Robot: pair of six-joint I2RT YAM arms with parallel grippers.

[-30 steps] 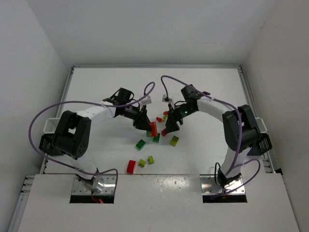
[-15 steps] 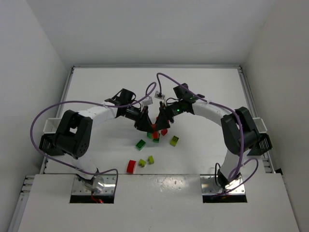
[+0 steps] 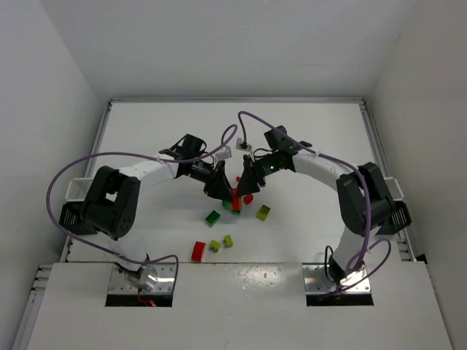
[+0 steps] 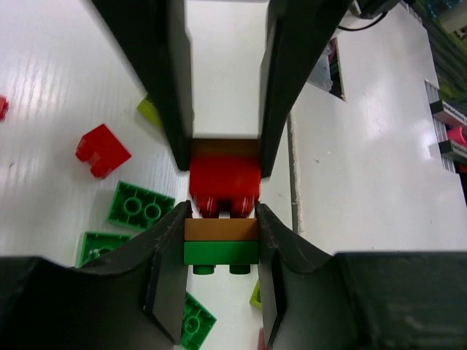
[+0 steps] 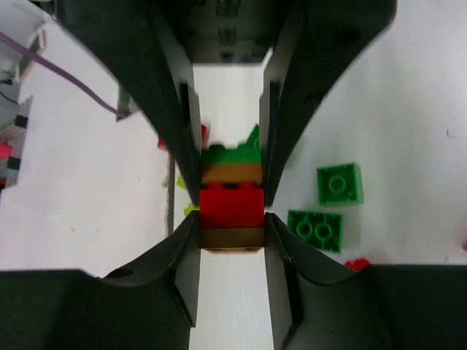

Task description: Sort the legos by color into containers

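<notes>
A multicoloured lego stack (image 3: 234, 195) hangs between both grippers above the table's middle. My left gripper (image 4: 221, 220) is shut on its green and brown end (image 4: 221, 251). My right gripper (image 5: 231, 222) is shut on its red and brown end (image 5: 230, 208). In the top view the left gripper (image 3: 221, 187) and the right gripper (image 3: 246, 185) face each other, fingertips nearly touching. Loose legos lie below: green bricks (image 3: 212, 217) (image 4: 136, 208) (image 5: 317, 230), a lime brick (image 3: 263, 211), a red brick (image 3: 198, 251). White containers sit at the left edge (image 3: 74, 191) and the right edge (image 3: 395, 189).
Two small lime bricks (image 3: 228, 240) lie near the red one at the front. A small red brick (image 4: 102, 149) lies right of the stack. Purple cables loop over both arms. White walls enclose the table on three sides.
My right gripper has moved left to the stack held by my left gripper and shut on its red end. The left gripper has barely moved.
</notes>
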